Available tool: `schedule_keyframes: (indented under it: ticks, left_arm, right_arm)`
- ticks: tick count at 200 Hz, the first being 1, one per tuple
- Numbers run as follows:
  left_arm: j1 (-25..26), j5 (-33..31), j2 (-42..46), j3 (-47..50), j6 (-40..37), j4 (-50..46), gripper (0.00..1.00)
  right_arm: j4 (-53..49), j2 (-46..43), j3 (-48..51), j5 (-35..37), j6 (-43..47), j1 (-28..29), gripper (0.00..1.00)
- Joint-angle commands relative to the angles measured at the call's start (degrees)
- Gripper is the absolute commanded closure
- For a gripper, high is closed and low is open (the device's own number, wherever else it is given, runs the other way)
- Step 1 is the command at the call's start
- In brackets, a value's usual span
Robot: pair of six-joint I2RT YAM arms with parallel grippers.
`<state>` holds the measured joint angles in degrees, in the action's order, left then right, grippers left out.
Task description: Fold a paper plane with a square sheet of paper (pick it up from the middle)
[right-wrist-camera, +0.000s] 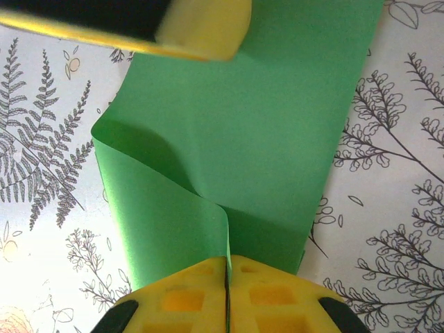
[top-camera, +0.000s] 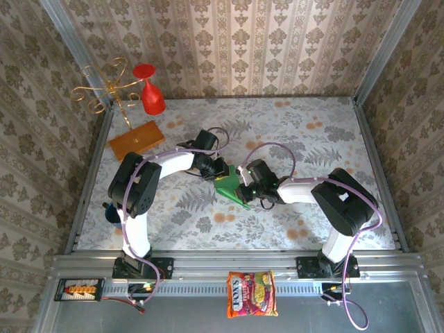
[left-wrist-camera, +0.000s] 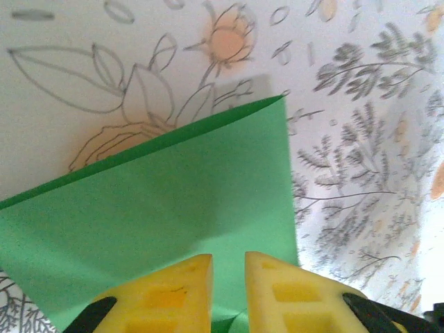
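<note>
The green square sheet of paper (top-camera: 231, 189) lies partly folded on the flowered table between both arms. My right gripper (right-wrist-camera: 227, 258) is shut on one raised edge of the sheet (right-wrist-camera: 257, 125), which curls up from the table into its yellow pads. My left gripper (left-wrist-camera: 228, 258) hovers low over the sheet (left-wrist-camera: 173, 201) from the far side, its yellow pads a narrow gap apart with green showing between them. One left finger (right-wrist-camera: 201, 28) shows at the top of the right wrist view. In the top view the left gripper (top-camera: 220, 172) and right gripper (top-camera: 243, 191) nearly meet.
An orange-brown board (top-camera: 137, 139) carrying a gold wire stand (top-camera: 104, 87) sits at the back left, beside a red glass (top-camera: 150, 94). A snack packet (top-camera: 251, 294) lies on the front rail. Walls close in the table on three sides.
</note>
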<state>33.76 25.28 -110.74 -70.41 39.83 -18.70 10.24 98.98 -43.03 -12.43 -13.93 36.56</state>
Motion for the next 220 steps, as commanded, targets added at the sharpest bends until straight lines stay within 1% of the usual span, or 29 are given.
schedule_keyframes:
  ticks: [1,56,119,175,220]
  left_arm:
    - [-0.10,-1.29,0.77,-1.17,0.83,0.49,0.81]
    - [-0.01,-0.59,-3.59,-2.31,0.78,-1.37,0.84]
    - [0.34,-1.23,-5.54,-3.61,-0.20,-4.33,0.86]
    - [0.34,-1.90,-5.71,-3.50,-0.20,-4.86,0.86]
    - [0.43,-1.90,-5.72,-3.46,-0.31,-4.97,0.86]
  right_arm:
    - [-5.48,-0.70,-0.12,-0.92,-2.10,-0.22,0.92]
    - [-8.13,-2.18,-1.30,-6.16,-5.11,-0.26,0.92]
    - [-7.18,-2.63,-1.01,-4.88,-7.97,-0.21,0.92]
    - [-5.72,-3.81,-0.31,-8.66,-8.48,-0.16,0.92]
    - [-6.21,-3.40,-0.08,-7.08,-8.52,-0.18,0.92]
